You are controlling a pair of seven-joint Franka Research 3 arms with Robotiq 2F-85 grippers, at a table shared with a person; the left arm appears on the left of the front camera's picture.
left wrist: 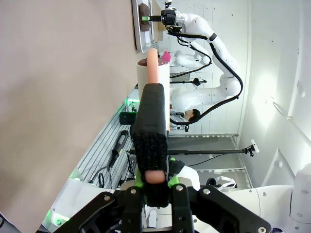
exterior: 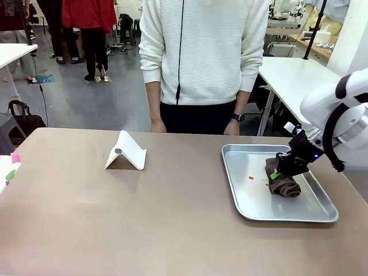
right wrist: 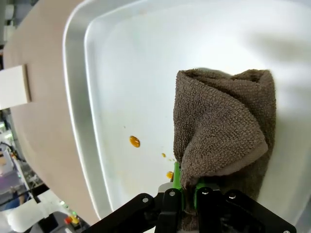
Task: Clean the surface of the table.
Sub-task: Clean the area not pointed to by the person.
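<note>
The taupe-brown table (exterior: 144,218) carries a shallow metal tray (exterior: 253,198) at its right. In the tray lies a bunched brown cloth (exterior: 286,185), and my right gripper (exterior: 277,174) is shut on it. From the right wrist, the green pads pinch the cloth (right wrist: 223,126) at the gripper (right wrist: 188,187), over the tray floor (right wrist: 126,73). Small orange drops (right wrist: 134,141) lie on the tray beside the cloth. My left gripper (left wrist: 153,182) is shut on a long black and peach stick (left wrist: 151,111), held off the table's edge (left wrist: 63,97).
A white folded stand (exterior: 126,152) sits at the table's middle left. A person (exterior: 201,57) stands at the far edge with both hands hanging down. Pink and green scraps cling to a white roller at the left edge. White tables stand behind.
</note>
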